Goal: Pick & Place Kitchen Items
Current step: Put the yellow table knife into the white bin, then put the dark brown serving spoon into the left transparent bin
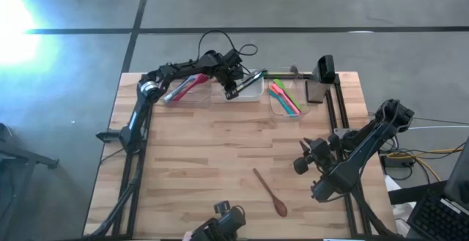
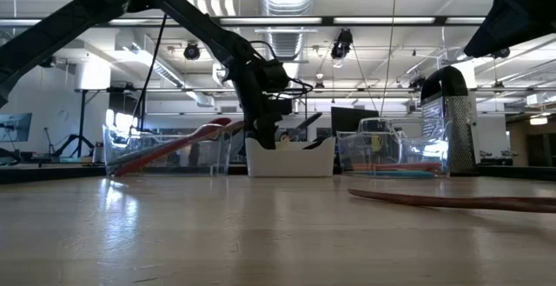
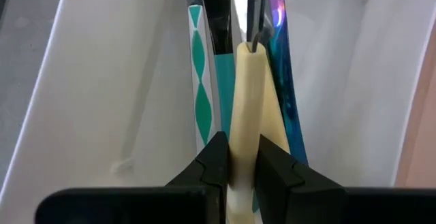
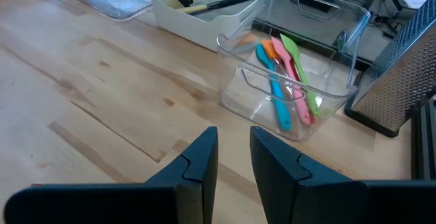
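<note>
Over the white tub [image 1: 248, 91] at the upper middle of the high view, my left gripper [image 3: 240, 166] is clenched on a cream-handled utensil [image 3: 246, 108], light, rigid and smooth, so I'd pinch mid-handle.

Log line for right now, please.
left gripper: shut on cream handle, over white tub | right gripper: empty, waiting | wooden spoon: on table

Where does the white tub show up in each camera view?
High: white tub, far edge, centre.
Low: centre, beneath the left gripper.
Left wrist: its walls surround the gripped cream-handled utensil.
Right wrist: upper middle.
Shared landmark: clear tub of coloured spatulas, absent from left wrist.
</note>
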Available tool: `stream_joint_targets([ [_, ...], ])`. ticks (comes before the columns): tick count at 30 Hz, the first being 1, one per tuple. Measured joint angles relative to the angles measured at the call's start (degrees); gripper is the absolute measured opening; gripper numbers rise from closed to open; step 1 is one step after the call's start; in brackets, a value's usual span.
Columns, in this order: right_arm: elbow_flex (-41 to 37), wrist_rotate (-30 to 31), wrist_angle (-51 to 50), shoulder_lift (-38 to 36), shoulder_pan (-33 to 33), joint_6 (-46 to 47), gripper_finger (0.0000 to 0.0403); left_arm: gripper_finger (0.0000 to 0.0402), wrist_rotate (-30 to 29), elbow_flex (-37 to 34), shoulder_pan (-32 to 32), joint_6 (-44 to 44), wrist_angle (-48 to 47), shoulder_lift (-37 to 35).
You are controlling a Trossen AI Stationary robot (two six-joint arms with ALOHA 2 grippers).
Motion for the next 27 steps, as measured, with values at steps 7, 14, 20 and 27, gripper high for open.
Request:
stream_joint_targets([
  [7, 0.0, 0.0, 0.0, 0.0, 0.0, 0.0, 0.0082, 0.0131, 0.0, 1.2, -0.1, 0.2, 0.2, 0.0],
  [14, 0.0, 0.0, 0.0, 0.0, 0.0, -0.7, 0.0082, 0.0208, -0.6, 1.4, -0.4, 0.2, -1.6, -0.9],
  [20, 0.2, 0.0, 0.0, 0.0, 0.0, -1.0, 0.0082, 0.0217, -2.7, 1.4, -0.6, -0.9, -5.8, -5.0],
  [27, 1.0, 0.0, 0.2, 0.0, 0.0, -1.6, 0.0082, 0.0208, -3.1, 1.0, -2.6, -1.7, -7.9, -13.8],
])
